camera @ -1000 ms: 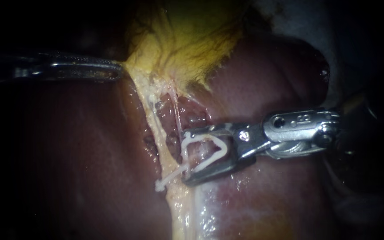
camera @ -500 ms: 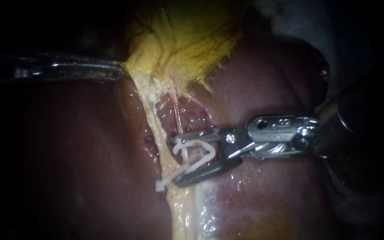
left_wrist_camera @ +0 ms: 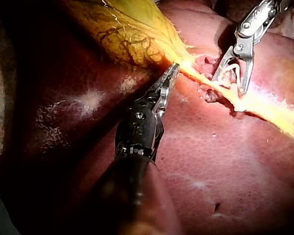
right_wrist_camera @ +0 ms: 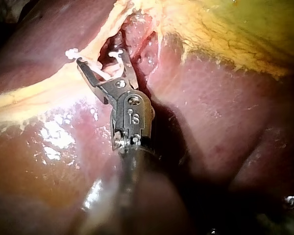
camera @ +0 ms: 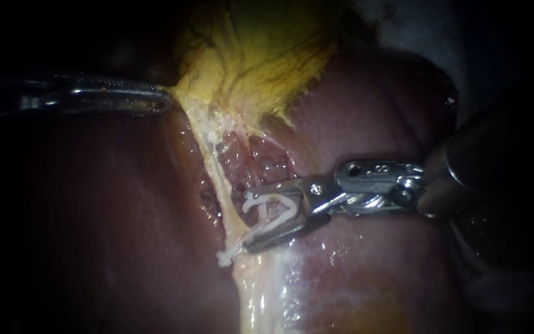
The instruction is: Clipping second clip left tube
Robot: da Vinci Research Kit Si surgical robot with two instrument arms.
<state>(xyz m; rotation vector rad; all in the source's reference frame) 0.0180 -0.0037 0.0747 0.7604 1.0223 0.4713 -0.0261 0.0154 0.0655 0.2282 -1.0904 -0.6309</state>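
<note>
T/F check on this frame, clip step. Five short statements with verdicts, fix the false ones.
1. The right instrument holds a white clip between its jaws. True.
2. The clip is squeezed flat. False: it is an open V.
3. A thin tube lies between the clip's legs. True.
4. The left instrument hangs open, touching nothing. False: its jaws are shut on the yellow edge of the gallbladder.
5. The two instruments touch each other. False: they are apart, with bare tissue between them.
</note>
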